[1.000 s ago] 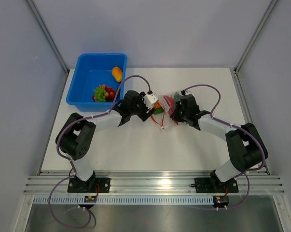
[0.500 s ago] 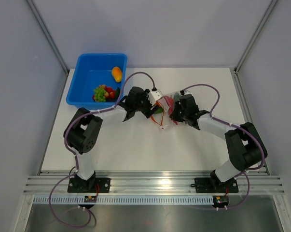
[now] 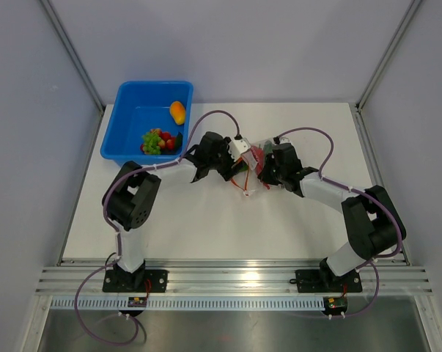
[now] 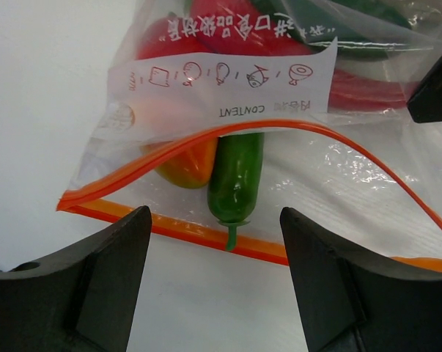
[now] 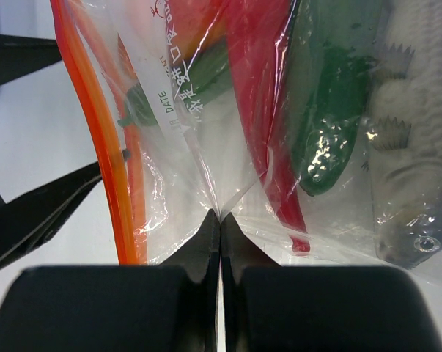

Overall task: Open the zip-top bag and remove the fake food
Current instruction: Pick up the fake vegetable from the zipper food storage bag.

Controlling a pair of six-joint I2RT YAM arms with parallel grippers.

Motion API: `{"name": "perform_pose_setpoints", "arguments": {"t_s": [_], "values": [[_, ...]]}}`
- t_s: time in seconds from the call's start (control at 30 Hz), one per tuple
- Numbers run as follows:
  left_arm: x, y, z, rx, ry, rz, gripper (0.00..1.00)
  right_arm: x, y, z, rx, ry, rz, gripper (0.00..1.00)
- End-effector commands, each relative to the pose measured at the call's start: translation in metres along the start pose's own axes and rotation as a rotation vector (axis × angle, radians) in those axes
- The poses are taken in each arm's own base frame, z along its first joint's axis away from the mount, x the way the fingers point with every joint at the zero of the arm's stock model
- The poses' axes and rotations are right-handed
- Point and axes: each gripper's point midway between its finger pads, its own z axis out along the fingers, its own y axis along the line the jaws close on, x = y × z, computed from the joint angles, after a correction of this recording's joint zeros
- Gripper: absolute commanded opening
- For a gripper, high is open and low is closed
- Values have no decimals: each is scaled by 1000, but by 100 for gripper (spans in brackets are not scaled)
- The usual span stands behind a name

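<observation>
- Right gripper: jaws shut tight on a fold of the zip-top bag, apparently anchoring it mid-table.
- Left gripper: spread wide, holding nothing, facing the parted orange zip strip.
- Fake food is inside the bag; the green pepper lies nearest the mouth, likely the first pick.

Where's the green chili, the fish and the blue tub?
green chili [image 4: 235, 180], left wrist view, middle of its body.
grey fish [image 5: 415, 205], right wrist view, side above the eye.
blue tub [image 3: 155, 83], top external view, far rim.
</observation>
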Motion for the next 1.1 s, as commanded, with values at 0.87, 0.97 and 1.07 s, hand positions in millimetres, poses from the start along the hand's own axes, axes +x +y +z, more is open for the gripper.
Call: {"name": "perform_pose_setpoints", "arguments": {"t_s": [0.87, 0.97, 1.07], "values": [[18, -11, 31, 32, 223, -167, 61, -15, 19, -3, -50, -38, -28, 2], [16, -14, 32, 47, 218, -166, 56, -16, 18, -3, -49, -38, -25, 2], [14, -20, 32, 84, 206, -168, 49, -16, 19, -2, -49, -38, -25, 2]]}}
